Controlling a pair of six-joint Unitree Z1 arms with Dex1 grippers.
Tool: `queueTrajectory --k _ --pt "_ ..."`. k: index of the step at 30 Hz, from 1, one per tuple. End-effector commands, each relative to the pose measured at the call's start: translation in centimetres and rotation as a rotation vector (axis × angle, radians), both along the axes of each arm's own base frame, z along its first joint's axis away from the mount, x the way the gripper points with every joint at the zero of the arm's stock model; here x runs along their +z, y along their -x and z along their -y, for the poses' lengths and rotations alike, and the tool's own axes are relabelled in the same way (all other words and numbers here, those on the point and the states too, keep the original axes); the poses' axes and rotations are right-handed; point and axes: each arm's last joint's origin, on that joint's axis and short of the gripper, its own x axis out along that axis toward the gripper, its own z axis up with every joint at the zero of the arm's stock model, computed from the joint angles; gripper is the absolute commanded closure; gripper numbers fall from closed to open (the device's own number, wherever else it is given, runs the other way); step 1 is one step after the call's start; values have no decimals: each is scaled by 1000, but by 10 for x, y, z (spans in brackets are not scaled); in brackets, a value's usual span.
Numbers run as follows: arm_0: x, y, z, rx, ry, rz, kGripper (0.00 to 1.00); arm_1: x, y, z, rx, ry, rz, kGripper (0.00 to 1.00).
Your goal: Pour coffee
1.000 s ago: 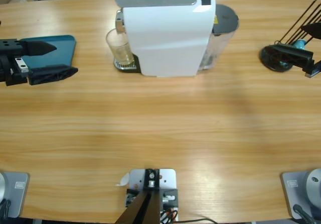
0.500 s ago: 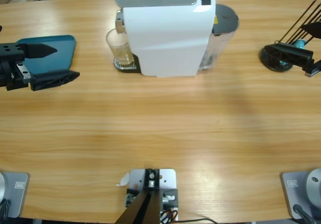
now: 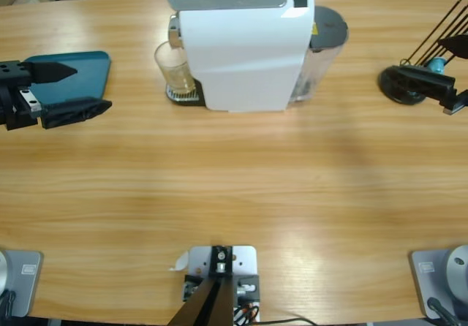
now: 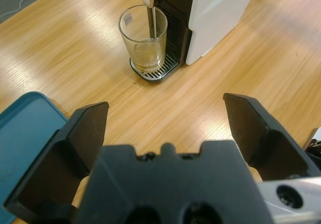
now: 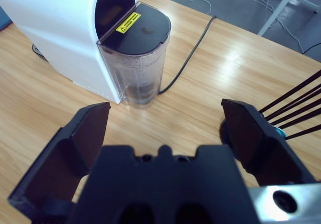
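A clear glass (image 3: 174, 66) stands on the drip grate under the spout of the white coffee machine (image 3: 241, 48). A shallow layer of pale amber coffee (image 4: 147, 63) lies in the bottom of the glass (image 4: 145, 40). My left gripper (image 3: 93, 88) hovers at the table's left edge, open and holding nothing. It points toward the glass from well to its left. In the left wrist view the left gripper (image 4: 165, 108) frames the glass between wide jaws. My right gripper (image 5: 165, 111) is open and empty, facing the machine's water tank (image 5: 135, 58). In the high view the right gripper (image 3: 431, 92) sits at the far right edge.
A teal tray (image 3: 84, 70) lies under and behind the left gripper. A black capsule stand (image 3: 398, 85) with thin black rods sits beside the right gripper, with a blue capsule (image 3: 436, 64) in it. A black cable (image 5: 193, 48) runs back from the machine. Bare wood spans the front half.
The left gripper has drifted slightly toward the table's left edge, still open. The right gripper has stayed in place. The glass and machine have not moved.
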Motion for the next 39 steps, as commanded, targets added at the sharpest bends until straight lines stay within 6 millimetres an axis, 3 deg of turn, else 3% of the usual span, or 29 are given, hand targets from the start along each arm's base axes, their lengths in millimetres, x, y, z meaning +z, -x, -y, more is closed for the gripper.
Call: queueTrajectory --k 1,12,19,23,27,31,35,39 --pt "-11 3 -2 15 -5 -21 0 -16 0 1 2 38 -43 0" --pt "-10 4 -2 15 4 -11 0 -17 1 1 3 36 -41 0" --pt "-29 1 0 37 -34 -80 0 -17 2 1 48 74 -24 0" --pt "-20 10 -9 41 -13 -17 0 -17 4 2 49 76 -28 0" --pt "-11 43 -37 -11 61 86 3 -21 4 -1 83 29 -77 0" --pt "-7 51 -44 -63 42 176 0 -18 10 0 121 0 -68 0" --pt "-7 38 -39 -106 -8 181 0 -14 14 2 143 -16 -65 0" --pt "-13 4 -28 -206 -18 97 0 -14 15 2 148 -14 -66 0"
